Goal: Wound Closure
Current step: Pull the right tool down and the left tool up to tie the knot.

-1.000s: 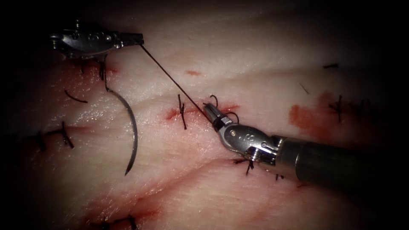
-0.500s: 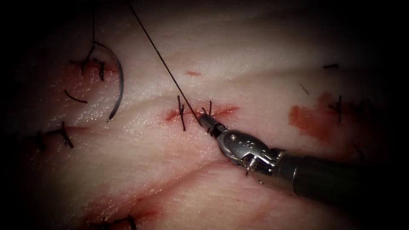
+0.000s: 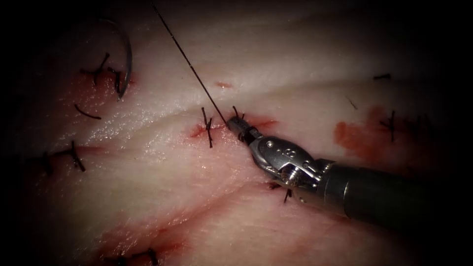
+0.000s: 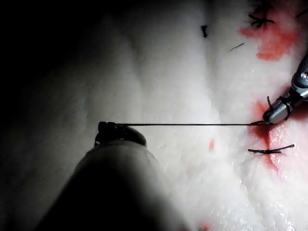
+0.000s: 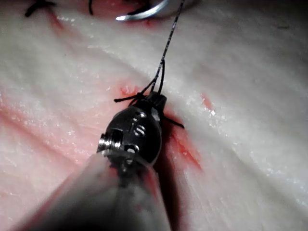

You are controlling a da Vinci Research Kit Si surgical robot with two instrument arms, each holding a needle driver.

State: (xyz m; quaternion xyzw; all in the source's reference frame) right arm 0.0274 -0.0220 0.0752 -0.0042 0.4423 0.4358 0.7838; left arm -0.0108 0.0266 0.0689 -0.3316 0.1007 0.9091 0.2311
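Right claw: clamped on the thin dark thread at the short red cut in the pale pork tissue.
Left claw: holds the same thread's far end, drawn taut.
Curved steel needle: free of both my claws, toward the tissue's upper left corner, above the tissue.

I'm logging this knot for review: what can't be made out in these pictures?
- Left pincer: its jaws are hidden behind its own dark shaft in the left wrist view.
- Curved steel needle: its upper end fades into the dark in the endoscope view.
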